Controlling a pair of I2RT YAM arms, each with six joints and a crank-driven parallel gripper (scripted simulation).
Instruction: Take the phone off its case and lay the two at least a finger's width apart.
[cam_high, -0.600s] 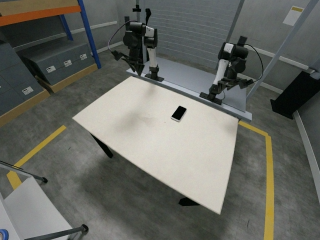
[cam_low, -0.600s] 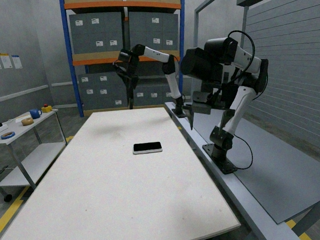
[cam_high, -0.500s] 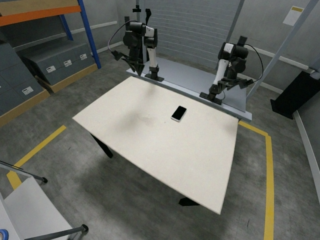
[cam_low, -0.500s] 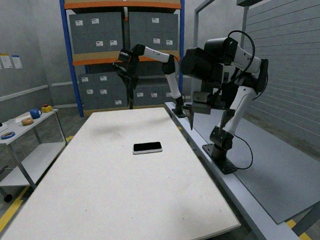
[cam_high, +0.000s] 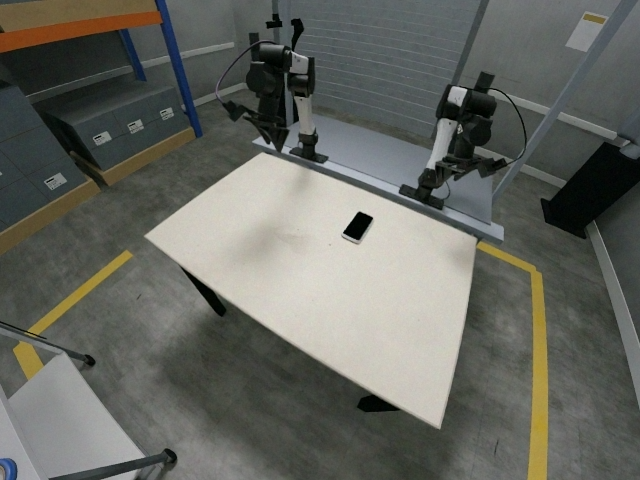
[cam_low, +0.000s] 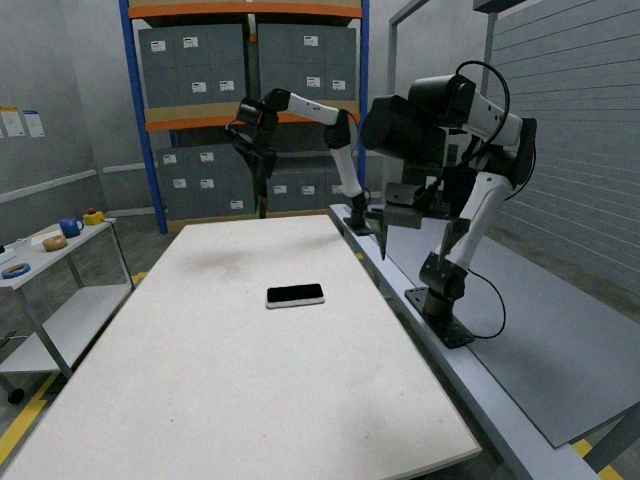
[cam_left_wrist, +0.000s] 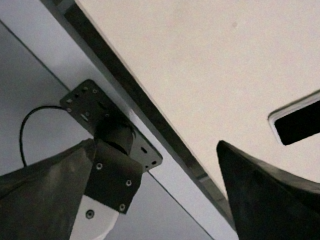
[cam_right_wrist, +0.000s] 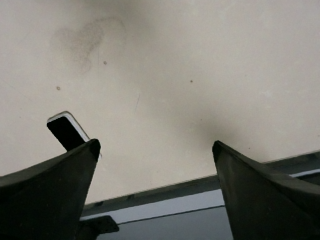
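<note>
"If we start from the left pincer (cam_high: 445, 175) (cam_low: 412, 254) (cam_left_wrist: 156, 143), where does the phone (cam_high: 358, 225) (cam_low: 294, 292) (cam_left_wrist: 302, 122) (cam_right_wrist: 67, 132) lie?"

"To the right in that pincer's own wrist view, beyond the right-hand finger and well apart from it. We see it flat on the counter (cam_high: 310, 279) (cam_low: 248, 361) (cam_left_wrist: 200, 65) (cam_right_wrist: 150, 100), with the pale case (cam_high: 351, 240) (cam_low: 295, 304) (cam_right_wrist: 75, 124) around its dark face."

"And its long axis?"

"It runs away from the left pincer, a short end toward us, slanting up a little to the right. That is nearly the line from finger to finger, so we would judge that gripping across the width calls for a good turn of the wrist."

"Are we holding anything on that side?"

"Nothing; the left pincer is released, its fingers spread wide."

"Then, moving on to the right pincer (cam_high: 276, 147) (cam_low: 262, 204) (cam_right_wrist: 155, 145)?"

"Released as well, and wide. From there the phone lies to the left, partly behind the left-hand finger, its long axis slanting down to the right."

"So which of ours is nearer?"

"The left pincer, as we judge it from above. We could reach with that one first, but phone and case are not yet parted, and pinching both rims together would lift them as one."
</note>
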